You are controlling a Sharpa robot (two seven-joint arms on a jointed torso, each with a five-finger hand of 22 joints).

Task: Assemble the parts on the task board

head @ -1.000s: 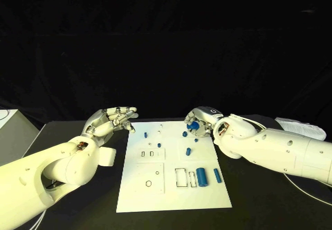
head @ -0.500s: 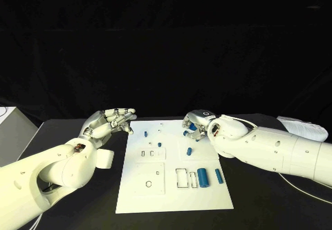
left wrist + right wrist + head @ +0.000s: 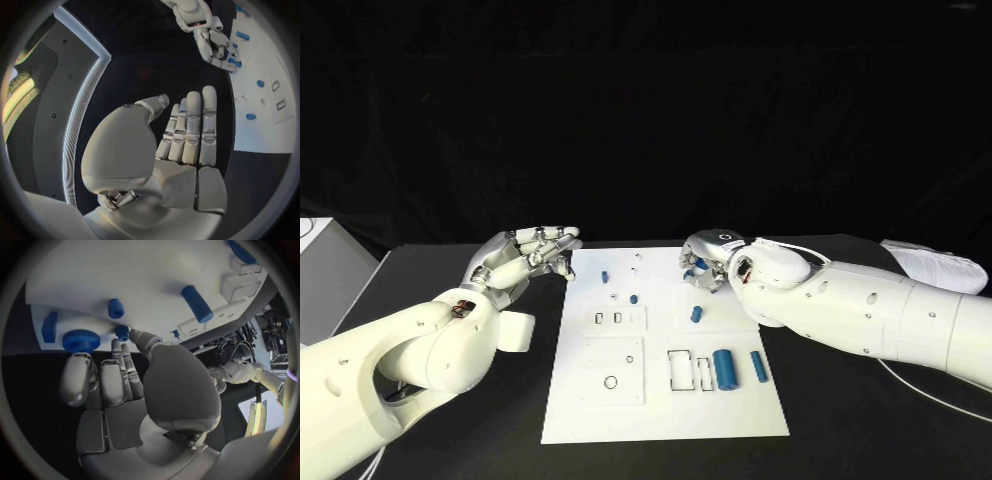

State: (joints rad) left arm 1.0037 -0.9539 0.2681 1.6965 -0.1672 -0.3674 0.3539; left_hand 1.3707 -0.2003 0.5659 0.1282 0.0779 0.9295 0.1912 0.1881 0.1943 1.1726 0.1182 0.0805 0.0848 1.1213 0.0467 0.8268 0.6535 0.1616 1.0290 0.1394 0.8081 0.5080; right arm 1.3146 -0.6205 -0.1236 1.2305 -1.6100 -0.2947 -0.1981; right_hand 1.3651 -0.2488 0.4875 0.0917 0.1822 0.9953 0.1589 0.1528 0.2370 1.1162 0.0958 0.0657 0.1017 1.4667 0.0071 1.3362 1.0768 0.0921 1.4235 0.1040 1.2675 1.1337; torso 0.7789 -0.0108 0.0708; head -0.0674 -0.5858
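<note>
Table (image 3: 473, 440): black surface, being covered at centre by the task board.
Task board (image 3: 661, 410): white plate, being flanked by both arms.
Right hand (image 3: 714, 258): being held over the board's far right corner; fingers curled together, nothing seen in them, tips just beside the knurled knob.
Left hand (image 3: 527, 256): being held above the table just off the board's far left edge; fingers straight and pressed side by side, nothing being held.
Large cylinder (image 3: 726, 366): blue, lying near the board's right edge.
Thin peg (image 3: 757, 366): lying just beside the large cylinder.
Knurled knob (image 3: 80, 340): blue, standing at the board's corner.
</note>
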